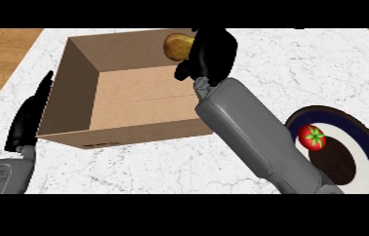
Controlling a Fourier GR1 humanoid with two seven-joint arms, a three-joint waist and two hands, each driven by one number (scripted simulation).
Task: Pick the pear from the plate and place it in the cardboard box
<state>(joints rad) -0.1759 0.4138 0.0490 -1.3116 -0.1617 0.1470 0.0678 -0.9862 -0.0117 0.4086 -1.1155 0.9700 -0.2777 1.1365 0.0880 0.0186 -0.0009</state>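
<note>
- Pear (176, 46): golden-brown, mottled, rounded; only partly visible, its right side hidden behind the black right hand (209, 52) whose fingers curl round it. Position: held over the far right corner of the cardboard box, at the box's back rim.
- Cardboard box (122, 101): plain brown, rectangular, open-topped, upright on the white marbled counter; inside bare, with a crease across the floor; small dark print on the near outer wall.
- Plate (338, 118): round, dark with a white band, at the right edge, well apart from the box.
</note>
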